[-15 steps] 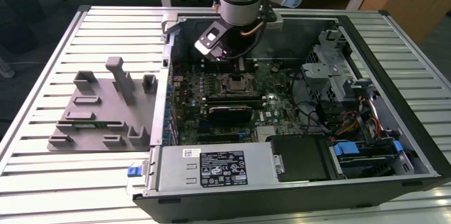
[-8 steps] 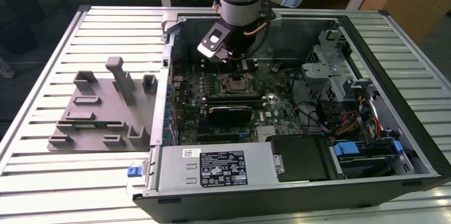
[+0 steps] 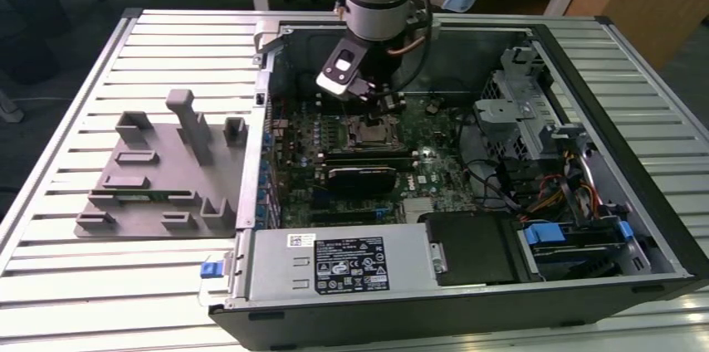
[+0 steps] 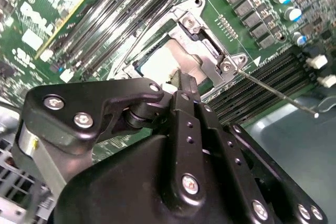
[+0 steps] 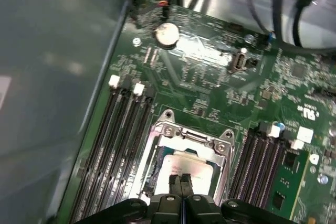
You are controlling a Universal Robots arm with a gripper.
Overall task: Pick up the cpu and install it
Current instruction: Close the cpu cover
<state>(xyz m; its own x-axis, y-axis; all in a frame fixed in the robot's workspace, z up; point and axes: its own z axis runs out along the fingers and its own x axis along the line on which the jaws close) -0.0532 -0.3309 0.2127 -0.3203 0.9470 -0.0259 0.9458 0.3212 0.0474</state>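
My gripper (image 5: pixel 181 181) hangs right over the socket. My 2 fingers (image 5: pixel 175 183) are pressed together with barely a seam between them, clamped on nothing. The tips sit on or just above the cpu (image 5: pixel 184 167); I cannot tell whether they touch it.

The cpu lies flat inside the metal socket frame (image 5: pixel 191 136), silver top up, and looks seated.

My read is that it's light and stiff. The smooth lid would be slippery and the contact side fragile. Any hold belongs on 2 opposite edges of the dark rim, level, never a pinch across the top.

A thin metal lever (image 4: pixel 273 92) juts from the socket frame's corner. Memory slots (image 5: pixel 113 145) run along both flanks of the frame. Beyond it sits a coin battery (image 5: pixel 167 33), and past that the grey case wall (image 5: pixel 52 51).
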